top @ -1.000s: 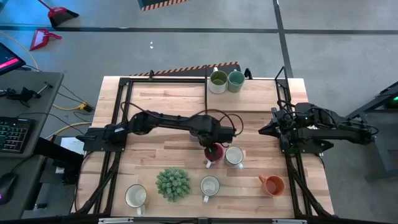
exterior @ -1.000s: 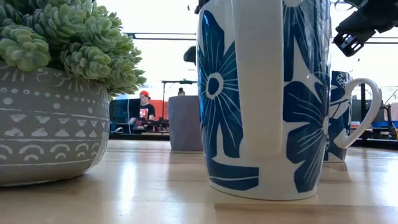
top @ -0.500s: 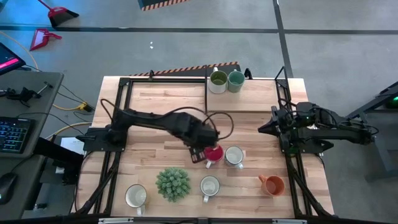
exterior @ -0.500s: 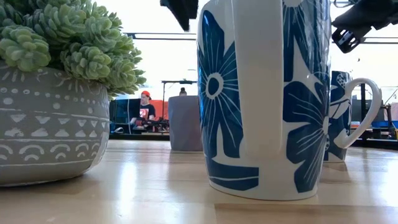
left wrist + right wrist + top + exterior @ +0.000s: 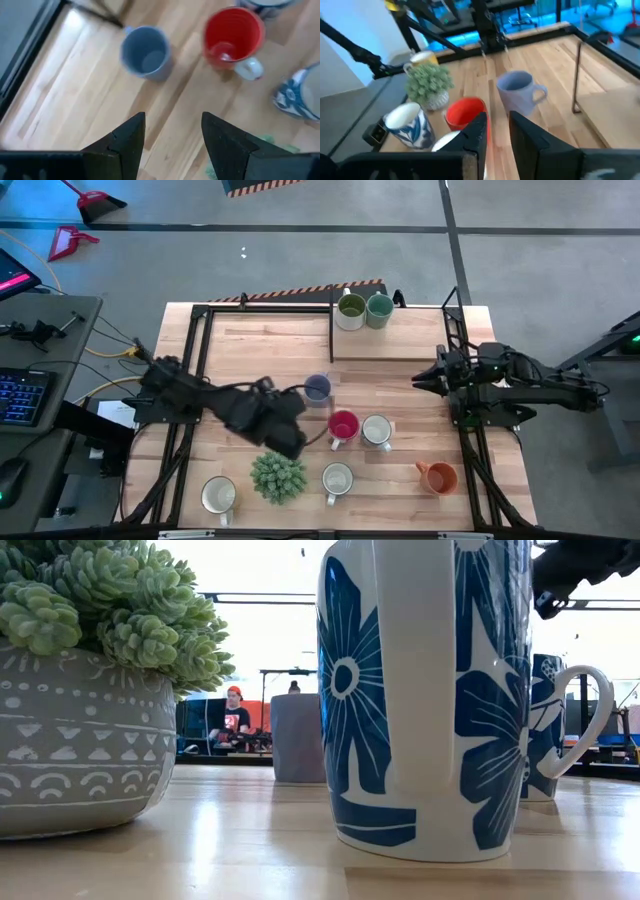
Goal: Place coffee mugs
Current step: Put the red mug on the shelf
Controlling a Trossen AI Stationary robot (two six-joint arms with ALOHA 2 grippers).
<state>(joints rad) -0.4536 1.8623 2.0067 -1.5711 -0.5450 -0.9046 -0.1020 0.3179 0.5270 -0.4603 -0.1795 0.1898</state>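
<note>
I see the left claw (image 5: 172, 131) spread and empty over the desk near the potted plant; the right claw (image 5: 498, 125), nearly together, empty, at the right edge. The blue-grey ceramic mug (image 5: 317, 388) stands mid-desk: rigid, glazed, slippery, chippable; grip its rim.

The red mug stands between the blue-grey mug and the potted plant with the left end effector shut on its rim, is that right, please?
No: the left end effector is open and holds nothing, as the left wrist view shows. The red mug doesn't stand between the blue-grey mug and the plant.
</note>
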